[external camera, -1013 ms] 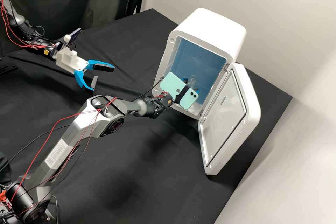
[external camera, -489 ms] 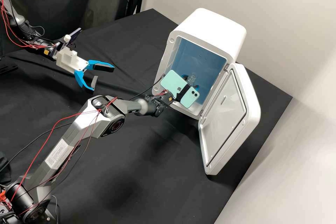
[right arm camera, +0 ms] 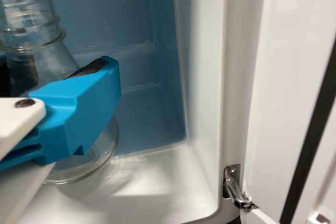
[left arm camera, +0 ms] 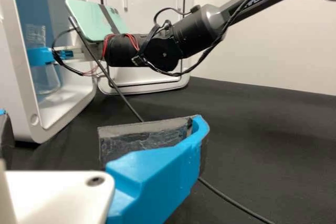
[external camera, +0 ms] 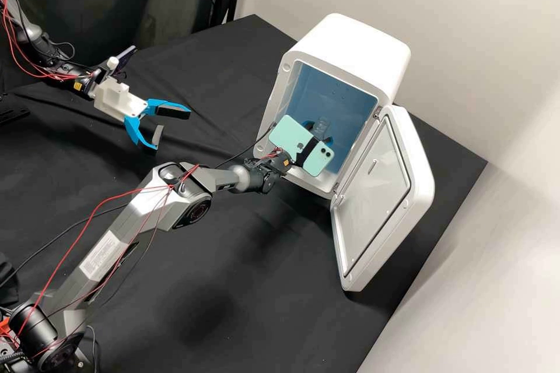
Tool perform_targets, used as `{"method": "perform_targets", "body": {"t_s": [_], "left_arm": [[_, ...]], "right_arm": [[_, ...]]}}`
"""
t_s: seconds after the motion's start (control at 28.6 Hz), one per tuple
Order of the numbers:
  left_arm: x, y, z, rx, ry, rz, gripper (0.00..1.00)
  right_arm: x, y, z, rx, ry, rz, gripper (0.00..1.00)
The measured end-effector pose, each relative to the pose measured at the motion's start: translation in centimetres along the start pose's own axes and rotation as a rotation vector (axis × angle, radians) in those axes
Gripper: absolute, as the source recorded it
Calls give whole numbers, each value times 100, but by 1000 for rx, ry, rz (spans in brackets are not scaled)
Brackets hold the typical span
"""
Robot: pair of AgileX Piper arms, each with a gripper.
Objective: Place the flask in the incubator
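The white incubator [external camera: 350, 49] stands at the back right of the bench, its door [external camera: 379, 198] swung wide open and its inside blue. A clear glass flask [external camera: 321, 126] is upright inside the chamber. My right gripper [right arm camera: 55, 74] is shut on the flask [right arm camera: 31, 35] around its lower neck, one blue finger [right arm camera: 79, 108] across the glass. The flask's base is at or just above the white floor; I cannot tell which. From the left wrist view the flask [left arm camera: 44, 80] shows within the doorway. My left gripper [external camera: 166, 128] hangs open over the bench at the left, holding nothing.
A mint-green phone [external camera: 303, 144] strapped to the right wrist sits just outside the chamber's opening. The door hinge [right arm camera: 233, 190] and door frame stand close beside the flask. Red cables run along the right arm [external camera: 175, 198]. Black cloth [external camera: 233, 280] covers the bench.
My right arm has pushed a little farther and higher into the incubator, carrying the flask deeper. The left arm has stayed where it was.
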Motion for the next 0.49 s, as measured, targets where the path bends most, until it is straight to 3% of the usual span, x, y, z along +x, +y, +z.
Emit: {"method": "perform_targets", "body": {"t_s": [0.1,0.28,0.49], "left_arm": [[-62,88,-31,-11,-4,17,100],[-125,192,-112,-47,24,58,100],[-121,214,-127,-46,27,66,100]], "right_arm": [[1,0,0,-1,0,0,0],[3,-6,6,-8,-1,-1,0],[7,-38,-4,-32,1,-7,0]]}}
